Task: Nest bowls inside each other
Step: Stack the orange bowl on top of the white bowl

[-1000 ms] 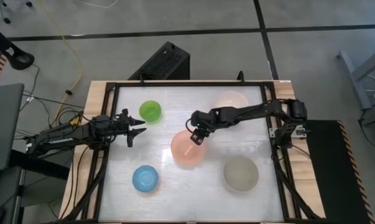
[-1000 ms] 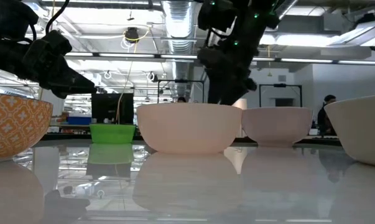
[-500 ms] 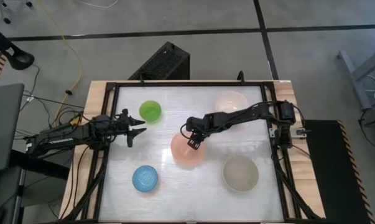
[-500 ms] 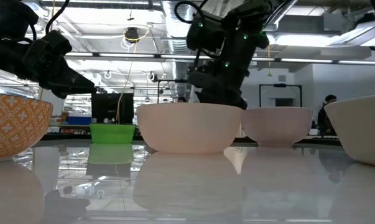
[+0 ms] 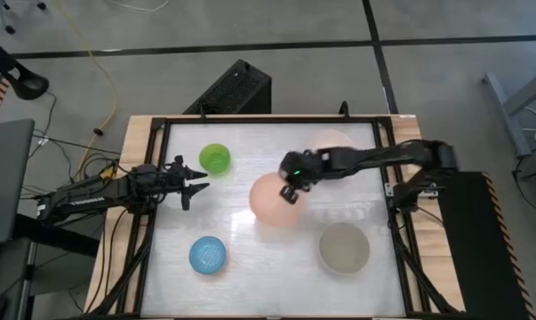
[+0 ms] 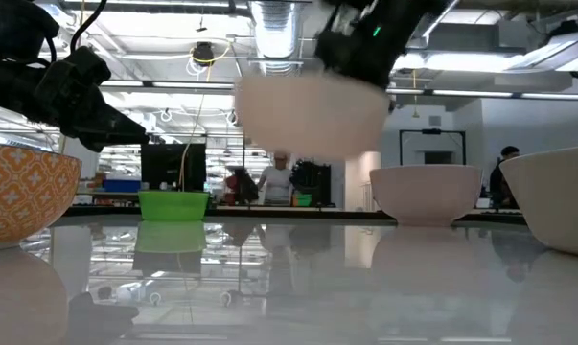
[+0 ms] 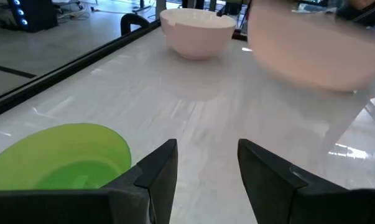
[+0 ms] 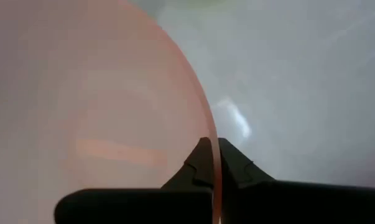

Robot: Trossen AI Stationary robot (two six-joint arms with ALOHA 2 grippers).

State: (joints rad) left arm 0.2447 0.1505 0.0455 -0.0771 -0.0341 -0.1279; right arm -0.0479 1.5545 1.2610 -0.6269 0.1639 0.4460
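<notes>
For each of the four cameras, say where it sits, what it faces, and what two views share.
High: overhead, looking down; both arms, right claw shut on the orange bowl.
Low: table height, looking across; orange bowl lifted, white bowl standing.
Left wrist: past the open left claw at the green bowl.
Right wrist: along its fingers, pinching the orange bowl's rim.
Shared: the lifted orange bowl shows in all four.
</notes>
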